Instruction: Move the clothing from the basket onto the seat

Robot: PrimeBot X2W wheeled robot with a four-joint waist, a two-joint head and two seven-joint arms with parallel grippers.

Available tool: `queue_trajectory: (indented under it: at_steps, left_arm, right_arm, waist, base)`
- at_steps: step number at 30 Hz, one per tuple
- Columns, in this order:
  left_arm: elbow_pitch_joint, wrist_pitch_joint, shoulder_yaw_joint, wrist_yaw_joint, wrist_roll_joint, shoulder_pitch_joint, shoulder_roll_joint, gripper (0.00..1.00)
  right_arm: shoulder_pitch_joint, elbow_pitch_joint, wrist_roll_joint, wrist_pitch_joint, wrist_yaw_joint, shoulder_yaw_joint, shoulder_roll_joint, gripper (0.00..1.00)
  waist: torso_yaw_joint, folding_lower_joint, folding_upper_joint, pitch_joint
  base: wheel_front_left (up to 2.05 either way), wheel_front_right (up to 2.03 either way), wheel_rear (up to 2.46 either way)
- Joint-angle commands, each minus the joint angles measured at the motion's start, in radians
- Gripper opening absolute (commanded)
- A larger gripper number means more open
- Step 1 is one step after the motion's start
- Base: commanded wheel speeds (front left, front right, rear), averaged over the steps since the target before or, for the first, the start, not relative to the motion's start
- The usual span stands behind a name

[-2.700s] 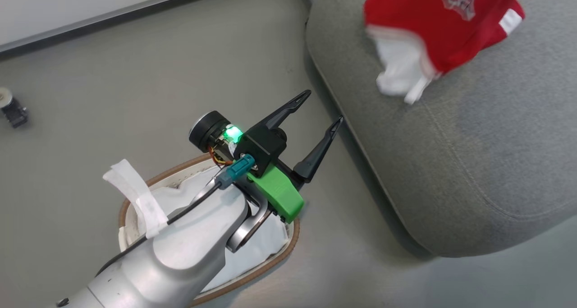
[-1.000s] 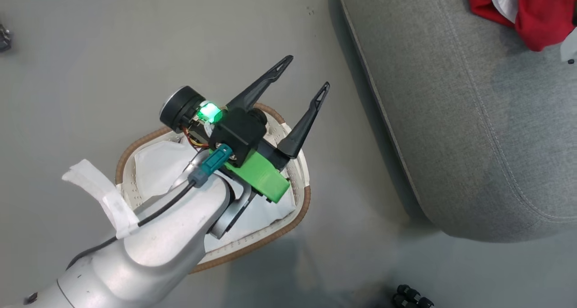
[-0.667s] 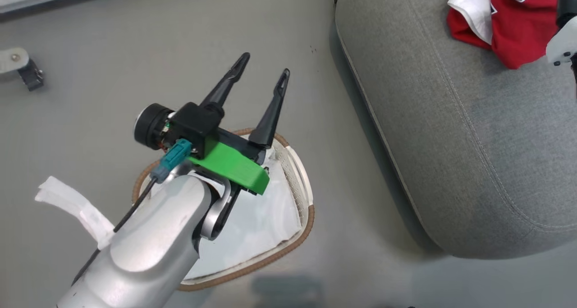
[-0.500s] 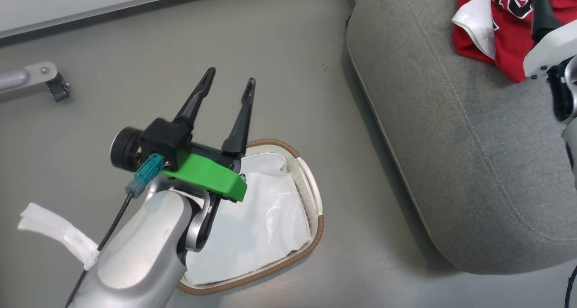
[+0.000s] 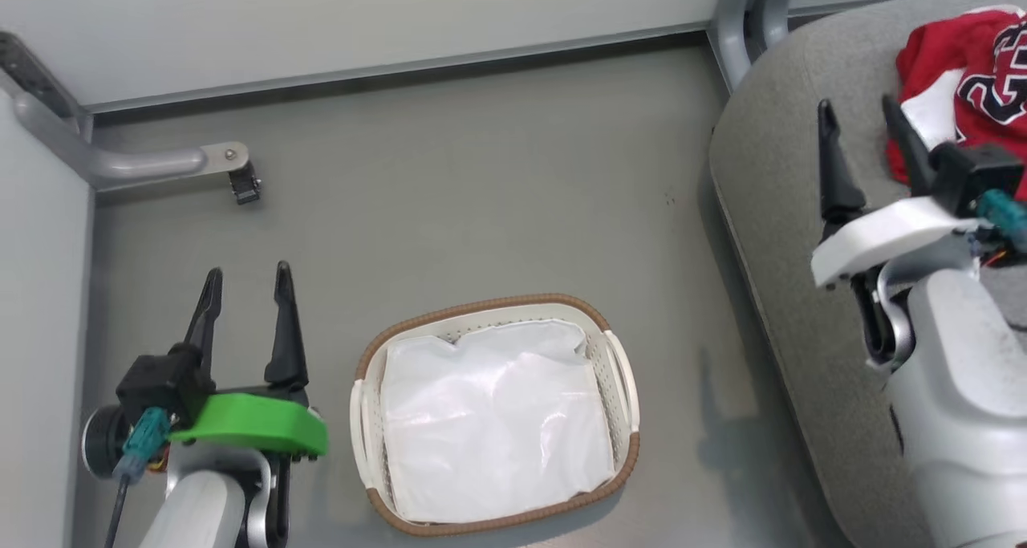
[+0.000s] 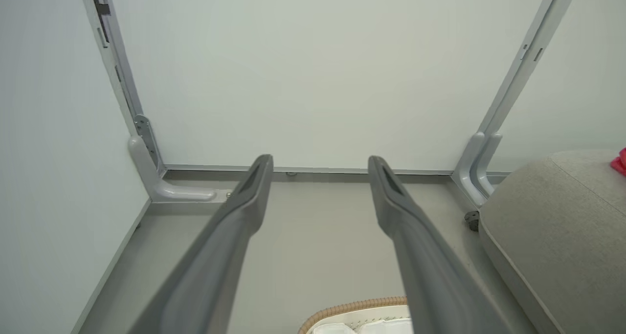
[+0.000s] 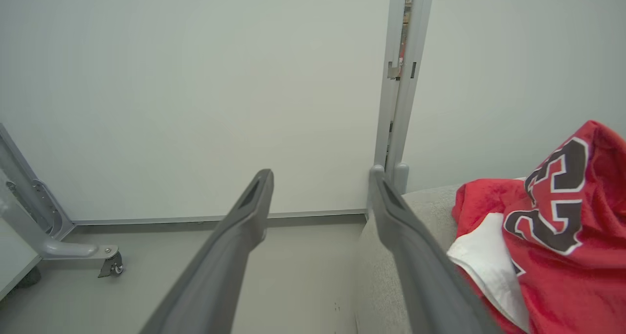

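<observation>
At far right, large grey fabric cushion seat point(image 5: 770, 187) bears heaped red sports garments with white trim point(image 5: 975, 66). Oval white perforated basket with brown woven rim point(image 5: 481, 302) sits on floor, holding white liner sheet point(image 5: 489, 420). Left gripper point(image 5: 247, 271) beside basket, right gripper point(image 5: 855, 103) over seat near garments — both fingers spread, grasping nothing.

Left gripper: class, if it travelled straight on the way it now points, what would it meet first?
The way looks free to the pale wall, which the left gripper would probably meet near the floor; depth is unclear.
</observation>
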State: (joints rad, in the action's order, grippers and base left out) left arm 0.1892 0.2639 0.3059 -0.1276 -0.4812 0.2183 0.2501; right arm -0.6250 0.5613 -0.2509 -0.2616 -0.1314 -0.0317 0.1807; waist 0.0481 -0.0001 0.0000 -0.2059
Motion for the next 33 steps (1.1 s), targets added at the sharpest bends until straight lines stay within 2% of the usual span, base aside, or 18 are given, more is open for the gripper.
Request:
queue_trajectory:
  at_steps: [1,7,11,23,27,33]
  left_arm:
    - [-0.006,0.001,-0.024,0.006,0.015,-0.042,-0.011,1.0]
    - [-0.007,0.001,-0.102,0.024,0.049,-0.141,-0.048,1.0]
    - [-0.009,0.001,-0.14,0.037,0.062,-0.188,-0.077,1.0]
    - [-0.002,0.001,-0.195,0.093,0.082,-0.263,-0.127,1.0]
    - [0.011,0.001,-0.206,0.119,0.081,-0.27,-0.138,1.0]
    - [0.033,0.001,-0.226,0.132,0.103,-0.28,-0.151,1.0]
  right_arm:
    - [0.051,-0.031,0.019,-0.005,0.001,0.01,-0.017,1.0]
    - [0.216,-0.156,0.084,-0.005,0.001,0.023,-0.094,1.0]
    - [0.304,-0.215,0.085,-0.005,0.001,0.022,-0.12,1.0]
    - [0.468,-0.301,0.007,-0.005,0.001,-0.03,-0.128,1.0]
    - [0.495,-0.303,0.001,-0.005,0.001,-0.041,-0.128,1.0]
    - [0.512,-0.313,0.005,-0.005,0.001,-0.044,-0.128,1.0]
  waist:
    - [-0.057,0.0001,0.0,0.06]
    - [-0.08,0.0001,0.0,0.092]
    - [-0.085,0.0001,0.0,0.102]
    - [-0.087,0.0001,0.0,0.124]
    - [-0.084,0.0001,0.0,0.132]
    - [-0.073,0.0001,0.0,0.147]
  base:
    - [0.0,0.0,0.0]
    - [0.0,0.0,0.0]
    - [0.0,0.0,0.0]
    - [0.0,0.0,0.0]
    - [0.0,0.0,0.0]
    - [0.0,0.0,0.0]
